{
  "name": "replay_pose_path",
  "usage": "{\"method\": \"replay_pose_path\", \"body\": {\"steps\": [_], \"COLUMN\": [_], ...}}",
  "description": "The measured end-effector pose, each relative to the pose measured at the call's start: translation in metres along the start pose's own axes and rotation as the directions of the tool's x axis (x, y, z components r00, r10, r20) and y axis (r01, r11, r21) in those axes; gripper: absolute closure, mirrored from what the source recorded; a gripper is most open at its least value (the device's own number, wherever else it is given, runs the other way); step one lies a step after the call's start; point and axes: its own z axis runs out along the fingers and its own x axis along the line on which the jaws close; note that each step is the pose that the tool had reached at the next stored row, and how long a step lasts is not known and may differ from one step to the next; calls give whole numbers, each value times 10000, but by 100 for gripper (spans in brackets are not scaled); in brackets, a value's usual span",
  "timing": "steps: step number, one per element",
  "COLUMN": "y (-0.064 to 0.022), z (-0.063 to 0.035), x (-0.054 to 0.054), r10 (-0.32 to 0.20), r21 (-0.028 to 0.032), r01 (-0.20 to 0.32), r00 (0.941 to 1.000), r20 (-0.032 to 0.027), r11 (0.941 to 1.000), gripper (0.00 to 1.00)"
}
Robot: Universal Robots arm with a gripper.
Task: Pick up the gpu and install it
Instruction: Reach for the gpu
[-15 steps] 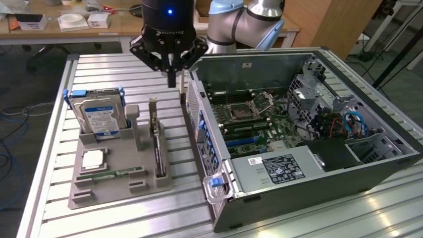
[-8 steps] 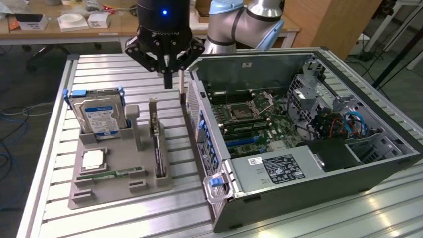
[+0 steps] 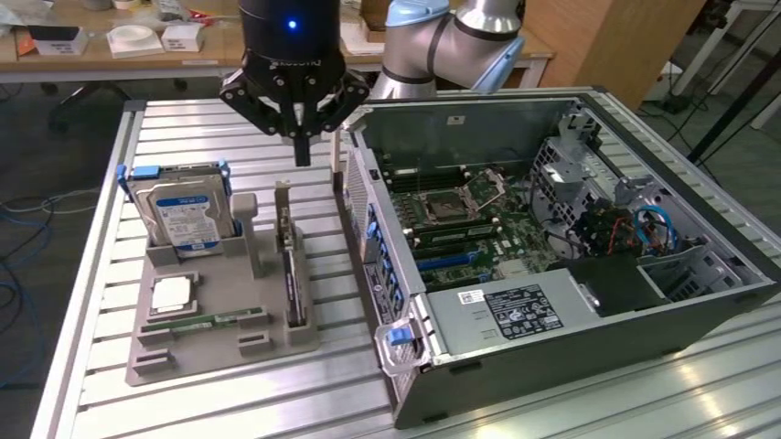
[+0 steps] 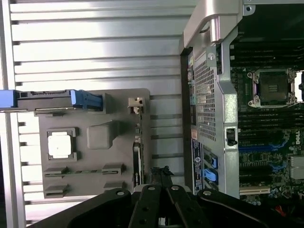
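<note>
Nearest us stands the open computer case (image 3: 550, 384), its corner towards the front of the worktop (image 3: 183, 412). Reading from the exterior view's left, our grey holder (image 3: 205, 355) carries the hard drive (image 3: 183, 215), then the gpu (image 3: 292, 274), standing on edge in its slot just beside the case. Its long axis runs away from the camera beneath our pincer (image 3: 303, 154), which hangs high above about the card's middle, fingers together on nothing. We judge the pincer to be roughly in line with that axis.
</note>
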Motion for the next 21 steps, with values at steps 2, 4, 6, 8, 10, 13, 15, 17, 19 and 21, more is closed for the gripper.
{"method": "replay_pose_path", "body": {"steps": [2, 4, 6, 8, 10, 13, 15, 17, 19, 21], "y": [-6, -12, -18, -23, -28, -36, -41, -46, -51, -54], "z": [-1, -1, -2, -3, -3, -4, -4, -5, -5, -5], "x": [19, 39, 61, 83, 104, 135, 156, 176, 194, 204], "r10": [1, 1, 1, 1, 1, 1, 1, 1, 1, 0], "r21": [1, 1, 1, 1, 1, 1, 1, 1, 1, 0], "r01": [-1, -1, -1, -1, -1, -1, -1, -1, -1, 0], "r00": [10000, 10000, 10000, 10000, 10000, 10000, 10000, 10000, 10000, 10000], "r20": [0, 0, -1, -1, 0, 0, 0, 0, 0, 0], "r11": [10000, 10000, 10000, 10000, 10000, 10000, 10000, 10000, 10000, 10000], "gripper": [89, 89, 89, 89, 89, 89, 89, 89, 89, 89]}}
